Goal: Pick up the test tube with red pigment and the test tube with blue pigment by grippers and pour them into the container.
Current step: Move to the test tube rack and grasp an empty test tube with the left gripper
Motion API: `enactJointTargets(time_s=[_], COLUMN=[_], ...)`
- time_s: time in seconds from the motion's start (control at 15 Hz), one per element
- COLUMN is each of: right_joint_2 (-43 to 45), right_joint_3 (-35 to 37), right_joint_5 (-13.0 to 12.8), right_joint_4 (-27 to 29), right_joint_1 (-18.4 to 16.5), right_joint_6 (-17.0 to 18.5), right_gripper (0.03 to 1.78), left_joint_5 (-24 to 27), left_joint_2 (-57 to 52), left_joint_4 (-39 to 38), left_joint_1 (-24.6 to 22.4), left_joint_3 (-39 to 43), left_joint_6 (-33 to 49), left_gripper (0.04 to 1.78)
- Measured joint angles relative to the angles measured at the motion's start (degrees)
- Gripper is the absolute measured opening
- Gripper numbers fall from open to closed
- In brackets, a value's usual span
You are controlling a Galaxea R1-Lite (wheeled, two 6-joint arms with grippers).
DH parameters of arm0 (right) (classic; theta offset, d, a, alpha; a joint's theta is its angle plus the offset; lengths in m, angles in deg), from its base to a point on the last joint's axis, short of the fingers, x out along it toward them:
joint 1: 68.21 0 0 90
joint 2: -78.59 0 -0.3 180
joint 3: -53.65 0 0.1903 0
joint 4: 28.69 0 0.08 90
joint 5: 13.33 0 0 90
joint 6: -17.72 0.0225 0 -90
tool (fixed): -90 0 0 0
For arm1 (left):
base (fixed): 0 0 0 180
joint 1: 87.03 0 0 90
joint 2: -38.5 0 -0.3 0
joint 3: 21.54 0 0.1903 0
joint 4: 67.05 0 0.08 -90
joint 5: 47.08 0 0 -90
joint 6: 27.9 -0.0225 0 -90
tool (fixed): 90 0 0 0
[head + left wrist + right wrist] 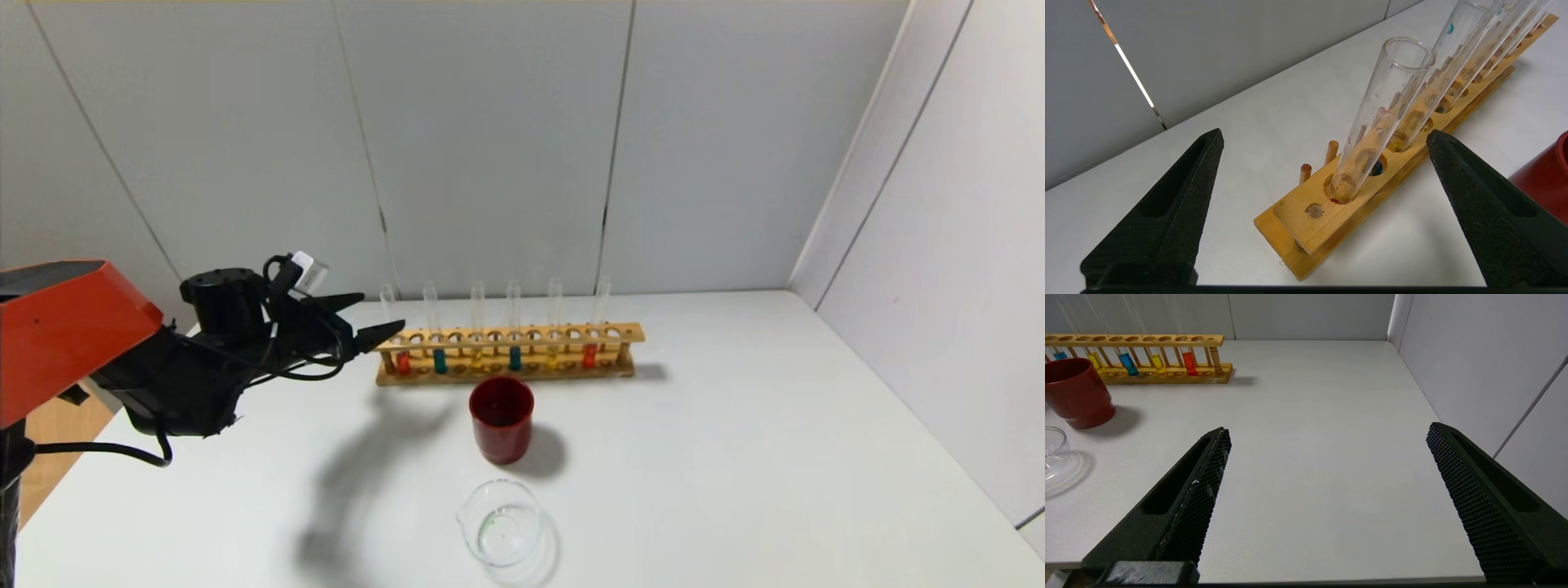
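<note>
A wooden rack (510, 366) at the back of the table holds six tubes. Red-pigment tubes stand at its left end (402, 362) and near its right end (589, 355). Blue-pigment tubes (439, 360) (514, 358) stand between them, with yellow ones. My left gripper (380, 313) is open at the rack's left end, level with the upper part of the end tube. In the left wrist view the end tube (1380, 122) stands just ahead of the open gripper (1326, 136), untouched. The clear beaker (500, 523) sits at the table's front. My right gripper (1327, 430) is open and empty over bare table.
A dark red cup (501, 418) stands between the rack and the beaker. Grey walls close the back and right side. In the right wrist view the rack (1147, 371), the cup (1077, 394) and the beaker's rim (1055, 453) lie far off to one side.
</note>
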Motion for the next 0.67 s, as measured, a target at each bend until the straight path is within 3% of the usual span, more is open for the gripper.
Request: enactJointTargets(time_s=[0.67], right_joint_2=[0.0], right_joint_3=[0.0], right_joint_5=[0.0], right_joint_4=[0.0], right_joint_1=[0.0], right_joint_6=[0.0], right_gripper=[1.75], left_joint_5=[-0.5], left_joint_2=[2.3], left_joint_4=[-0.9], left_joint_1=[2.1], left_joint_3=[-3.3], left_joint_6=[-0.1], left_gripper=[1.75])
